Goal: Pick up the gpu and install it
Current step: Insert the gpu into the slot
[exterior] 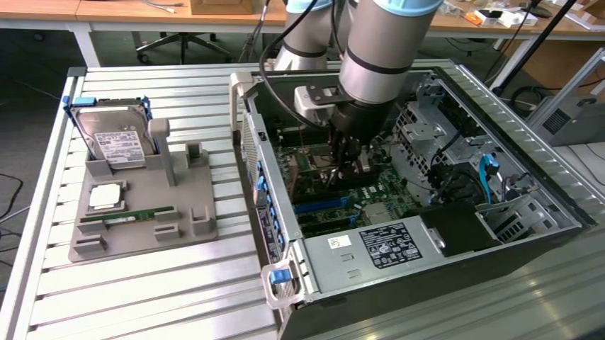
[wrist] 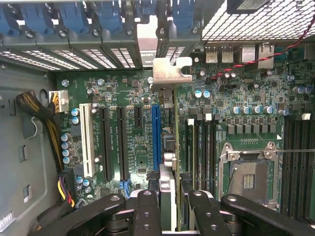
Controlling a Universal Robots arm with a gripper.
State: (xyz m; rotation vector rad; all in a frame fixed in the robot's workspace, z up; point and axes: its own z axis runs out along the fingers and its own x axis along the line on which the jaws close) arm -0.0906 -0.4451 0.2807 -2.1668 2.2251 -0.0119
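The open computer case (exterior: pixel 283 234) lies on the table, and my gripper (exterior: pixel 344 161) reaches down into it over the green motherboard (exterior: pixel 378 195). The gpu (exterior: pixel 333 173) hangs between the fingers, dark and partly hidden by them. In the wrist view the gpu (wrist: pixel 175 128) is seen edge-on as a thin card. Its silver bracket (wrist: pixel 170 73) is at the case's rear wall, just beside the blue slot (wrist: pixel 155 137). My gripper (wrist: pixel 172 216) is shut on the card's near end, with a black finger (wrist: pixel 146 211) on each side. Whether the card sits in a slot I cannot tell.
On the exterior view's left, a grey tray (exterior: pixel 189 212) holds a silver hard drive (exterior: pixel 115 144), a processor (exterior: pixel 104 197) and a memory stick (exterior: pixel 127 214). Inside the case are the power supply (exterior: pixel 383 248), drive cages (exterior: pixel 444 142), cables (exterior: pixel 487 180) and an empty processor socket (wrist: pixel 248 172).
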